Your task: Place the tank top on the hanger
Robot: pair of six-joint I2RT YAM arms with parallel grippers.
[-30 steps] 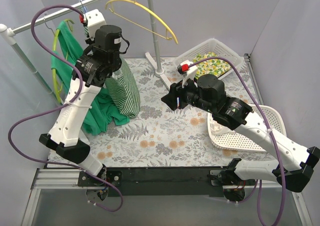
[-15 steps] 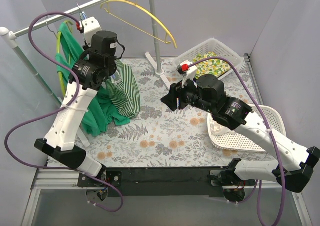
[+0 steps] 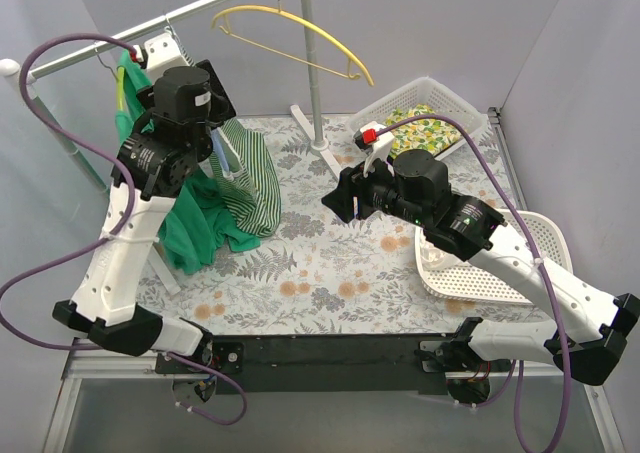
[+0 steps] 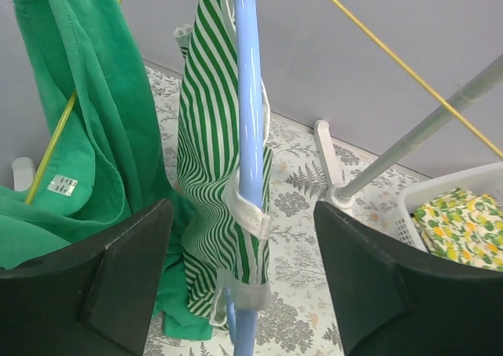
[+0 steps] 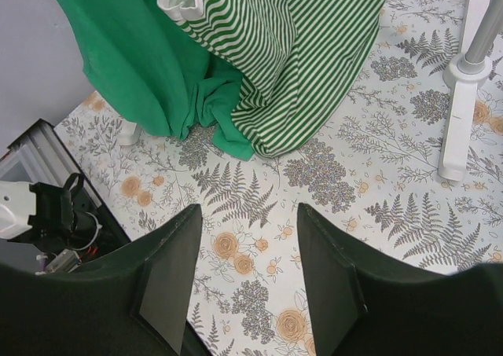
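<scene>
The green-and-white striped cloth tank top [image 4: 206, 159] drapes the thin light blue hanger [image 4: 248, 97], between the left gripper's [image 4: 242, 214] spread fingers. The right gripper [image 5: 250, 214] gapes too.

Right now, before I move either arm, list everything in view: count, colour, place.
table: one, floral cover
rail: one, grey-white, across the back
hanger: one, light blue, hanging at left
tank top: one, green-white striped, on the hanger, hem on table
plain garment: one, green, far left
yellow-green hanger: one, carrying the plain garment
yellow hanger: one, on the rail
rear basket: one, white, far right corner
patterned cloth: one, yellow, in the rear basket
near basket: one, white, right edge
left gripper: black, open around the hanger
right gripper: black, open, above the table
</scene>
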